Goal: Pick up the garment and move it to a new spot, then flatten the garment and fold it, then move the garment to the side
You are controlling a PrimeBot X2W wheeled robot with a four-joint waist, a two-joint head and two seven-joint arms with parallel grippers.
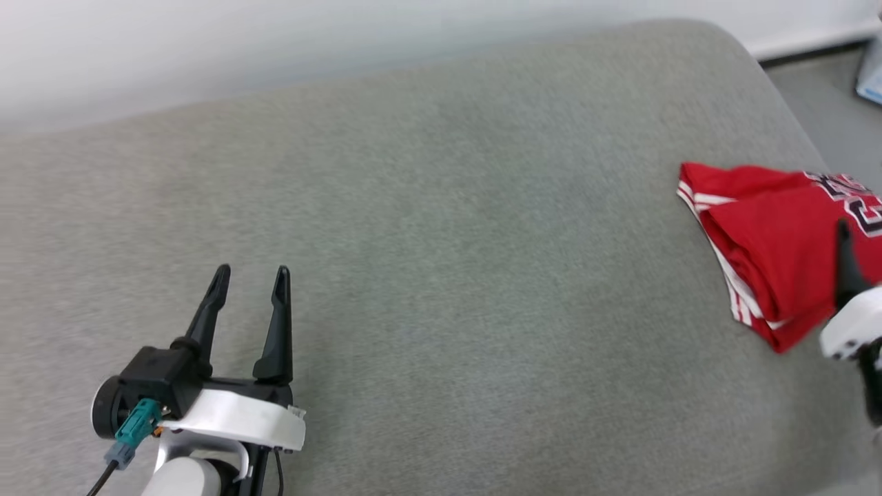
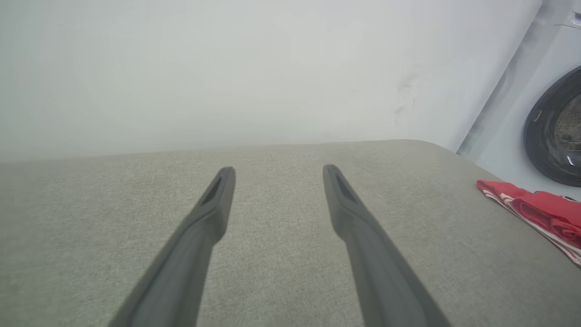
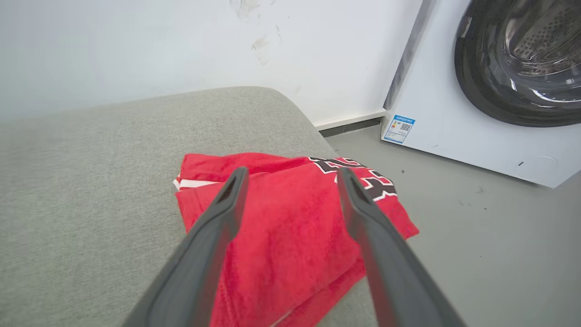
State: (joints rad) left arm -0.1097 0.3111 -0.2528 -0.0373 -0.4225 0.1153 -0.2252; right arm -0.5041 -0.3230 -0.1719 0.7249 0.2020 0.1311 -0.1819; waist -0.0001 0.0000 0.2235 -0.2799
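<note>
Head view: the left pincer [image 1: 252, 270] is hovering over the bare grey cushion [image 1: 441, 241], fingers spread wide and holding nothing. The garment [image 1: 778, 255] is lying folded at the cushion's far right edge.

Left wrist view: the same fingers are standing apart, with the garment well off to the right.

Right wrist view: the right pincer [image 3: 292, 175] is gaping wide just above the folded garment, gripping nothing, and a washing machine [image 3: 476, 113] is standing beyond. Folding and moving aside are looking done, with little seemingly left.

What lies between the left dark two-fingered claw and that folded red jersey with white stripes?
Nothing: in the head view, bare grey fabric cushion separates the left gripper from the red jersey.
</note>
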